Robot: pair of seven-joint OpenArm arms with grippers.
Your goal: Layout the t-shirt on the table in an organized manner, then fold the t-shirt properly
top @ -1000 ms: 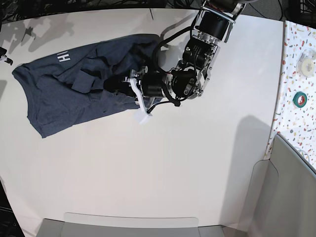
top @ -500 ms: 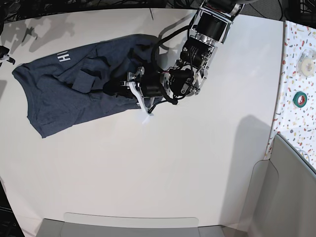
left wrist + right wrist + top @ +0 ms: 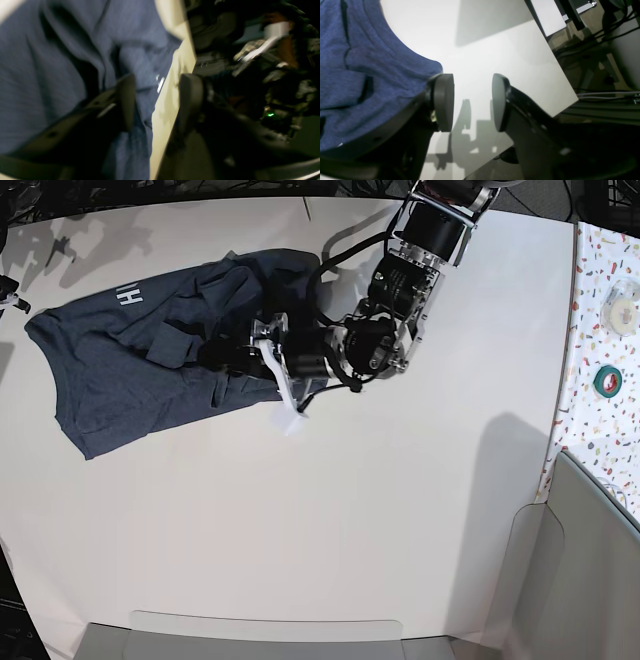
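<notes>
Beside the table (image 3: 400,510), green tape roll (image 3: 606,381).

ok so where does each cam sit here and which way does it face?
Base: overhead, looking down on the table, t-shirt and left arm.
Left wrist: behind the left tool, open, facing the shirt's edge.
Right wrist: behind the right tool, open, facing bare table beside shirt.
Shared: all three show shirt and table.
</notes>
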